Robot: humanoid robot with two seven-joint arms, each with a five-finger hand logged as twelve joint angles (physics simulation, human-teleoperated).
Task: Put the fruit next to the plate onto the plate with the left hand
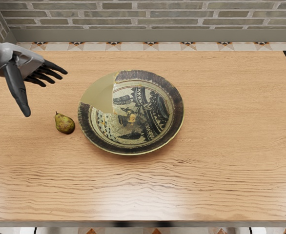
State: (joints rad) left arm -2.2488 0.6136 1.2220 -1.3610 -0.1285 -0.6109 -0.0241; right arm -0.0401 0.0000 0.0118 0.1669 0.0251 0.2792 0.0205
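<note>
A small green-brown pear [64, 123] lies on the wooden table just left of a large patterned plate [168, 97], a short gap between them. The plate has a dark rim, a painted centre and a plain gold wedge at its upper left. My left hand [31, 80] hovers above the table at the far left, up and to the left of the pear and well clear of it. Its fingers are spread, the thumb pointing down, and it holds nothing. No right arm shows.
The wooden table [221, 170] fills most of the view, with its front edge at the bottom. A brick wall and a tiled floor strip run behind its far edge.
</note>
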